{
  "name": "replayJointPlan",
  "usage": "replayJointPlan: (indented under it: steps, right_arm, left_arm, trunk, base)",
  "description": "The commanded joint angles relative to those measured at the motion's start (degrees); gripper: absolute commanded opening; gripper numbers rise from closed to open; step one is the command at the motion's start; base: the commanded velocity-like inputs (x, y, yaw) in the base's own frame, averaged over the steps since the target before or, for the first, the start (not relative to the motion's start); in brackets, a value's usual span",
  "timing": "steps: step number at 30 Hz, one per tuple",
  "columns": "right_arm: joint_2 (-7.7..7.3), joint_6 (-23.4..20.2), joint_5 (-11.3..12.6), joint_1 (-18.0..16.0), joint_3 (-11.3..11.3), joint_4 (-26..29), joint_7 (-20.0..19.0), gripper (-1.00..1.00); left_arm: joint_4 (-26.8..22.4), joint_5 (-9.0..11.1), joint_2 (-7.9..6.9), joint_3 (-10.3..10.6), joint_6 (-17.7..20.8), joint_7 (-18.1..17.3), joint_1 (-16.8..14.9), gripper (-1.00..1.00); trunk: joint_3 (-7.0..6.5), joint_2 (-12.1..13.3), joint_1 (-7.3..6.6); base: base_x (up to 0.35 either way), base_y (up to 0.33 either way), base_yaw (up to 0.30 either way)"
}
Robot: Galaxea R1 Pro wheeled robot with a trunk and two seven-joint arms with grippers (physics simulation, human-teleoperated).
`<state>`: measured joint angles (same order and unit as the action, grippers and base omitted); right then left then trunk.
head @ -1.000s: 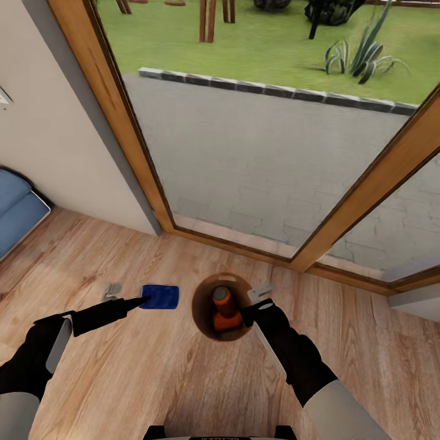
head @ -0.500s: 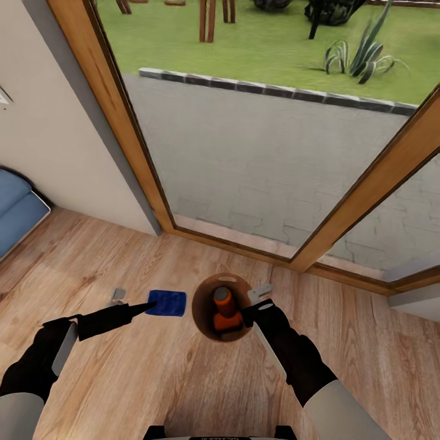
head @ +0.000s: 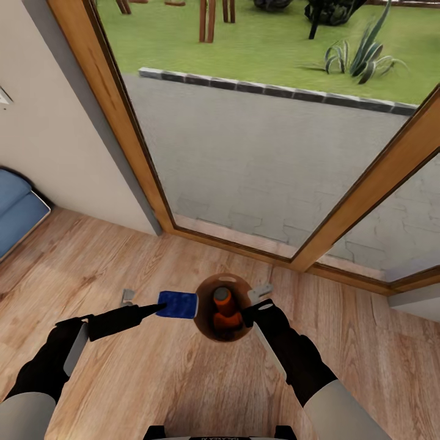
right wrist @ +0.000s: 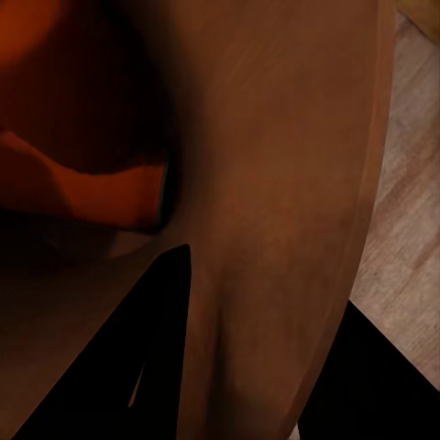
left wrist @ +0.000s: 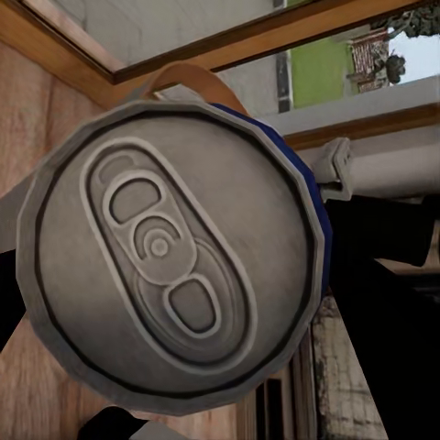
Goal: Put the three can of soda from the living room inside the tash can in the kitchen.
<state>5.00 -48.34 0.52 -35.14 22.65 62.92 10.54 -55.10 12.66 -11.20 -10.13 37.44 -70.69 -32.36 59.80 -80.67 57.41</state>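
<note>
Home: plank floor (head: 153,379), sofa (head: 15,211), garden doors (head: 269,134).

Both arms reach forward, left claw (head: 160,305) clamped around its load, right claw (head: 252,308) pinching likewise.

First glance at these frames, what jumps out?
The blue can, held sideways in the left gripper, right at the rim of the bin. Inside the brown bin stand the orange cans, and the right gripper clamps the bin's rim. Behind them, wood-framed glass doors open onto paving and lawn.
</note>
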Motion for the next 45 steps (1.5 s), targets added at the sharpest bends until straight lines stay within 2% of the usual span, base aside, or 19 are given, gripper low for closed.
replayJointPlan:
  steps: [1, 6, 9, 23, 32, 34, 38, 45]
  right_arm:
    - [0.01, 0.08, 0.45, -0.02, 0.03, 0.01, 0.01, -1.00]
    - [0.01, 0.08, 0.45, -0.02, 0.03, 0.01, 0.01, -1.00]
    - [0.01, 0.08, 0.45, -0.02, 0.03, 0.01, 0.01, -1.00]
    - [0.01, 0.08, 0.45, -0.02, 0.03, -0.08, 0.01, -1.00]
    - [0.01, 0.06, 0.45, -0.09, 0.03, -0.08, 0.01, -1.00]
    - [0.01, 0.06, 0.45, -0.10, 0.03, -0.08, 0.01, -1.00]
    - [0.01, 0.03, 0.45, -0.09, 0.03, -0.08, 0.01, -1.00]
    - [0.01, 0.03, 0.45, -0.09, 0.03, -0.08, 0.01, -1.00]
  left_arm:
    - [0.00, 0.00, 0.01, 0.01, 0.00, -0.01, 0.00, -1.00]
    - [-0.02, 0.00, 0.55, 0.15, 0.00, -0.11, 0.01, -1.00]
    - [-0.07, 0.00, 1.73, 0.27, 0.06, -0.14, 0.01, -1.00]
    - [0.04, -0.05, 5.39, 0.39, -0.03, -0.03, 0.00, -1.00]
    - [0.49, -0.39, 6.54, 1.13, -0.20, 0.42, -0.02, -1.00]
    - [1.59, -0.42, 6.66, 1.54, -0.24, 1.43, -0.02, -1.00]
    - [3.16, -0.41, 6.97, 2.31, -0.34, 6.18, 0.01, -1.00]
    - [3.48, -0.44, 7.06, 2.46, -0.43, 8.21, -0.01, -1.00]
  trunk:
    - [0.00, 0.00, 0.00]
    - [0.00, 0.00, 0.00]
    - [0.00, 0.00, 0.00]
    - [0.00, 0.00, 0.00]
    - [0.00, 0.00, 0.00]
    - [0.00, 0.00, 0.00]
    - [0.00, 0.00, 0.00]
    - [0.00, 0.00, 0.00]
  base:
    - [0.000, 0.000, 0.000]
    - [0.000, 0.000, 0.000]
    - [0.000, 0.000, 0.000]
    - [0.000, 0.000, 0.000]
    - [0.000, 0.000, 0.000]
    - [0.000, 0.000, 0.000]
    - [0.000, 0.000, 0.000]
    - [0.000, 0.000, 0.000]
